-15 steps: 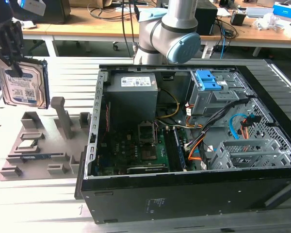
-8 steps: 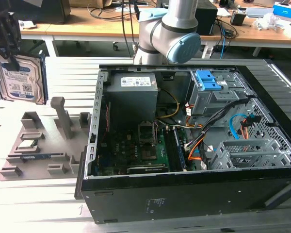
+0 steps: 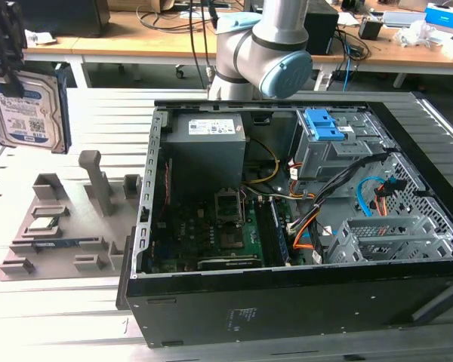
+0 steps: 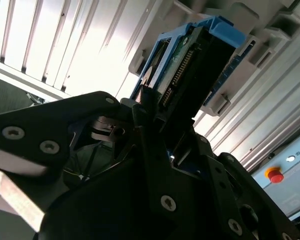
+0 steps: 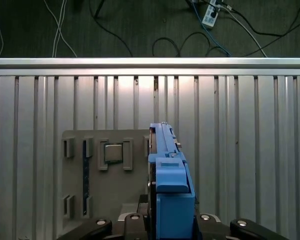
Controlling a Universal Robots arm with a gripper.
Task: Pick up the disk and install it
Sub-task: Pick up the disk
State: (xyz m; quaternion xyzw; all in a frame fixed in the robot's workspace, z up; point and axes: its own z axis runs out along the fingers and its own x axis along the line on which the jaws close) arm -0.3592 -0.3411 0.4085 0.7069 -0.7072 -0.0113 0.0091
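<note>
The hand (image 3: 10, 69) hangs raised, clamped onto the disk (image 3: 32, 113).

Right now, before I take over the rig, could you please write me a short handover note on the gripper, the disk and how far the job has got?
Gripper: the gripper is shut on the disk, a flat silver hard drive with a white-and-blue label in a bright blue plastic carrier, and grips it upright by its top edge.
Where: the disk hangs in the air above the grey fixture tray, at the exterior view's left, outside the open black computer case.
Done: the pick-up.
Left: the install; the disk is not yet in the case.
</note>
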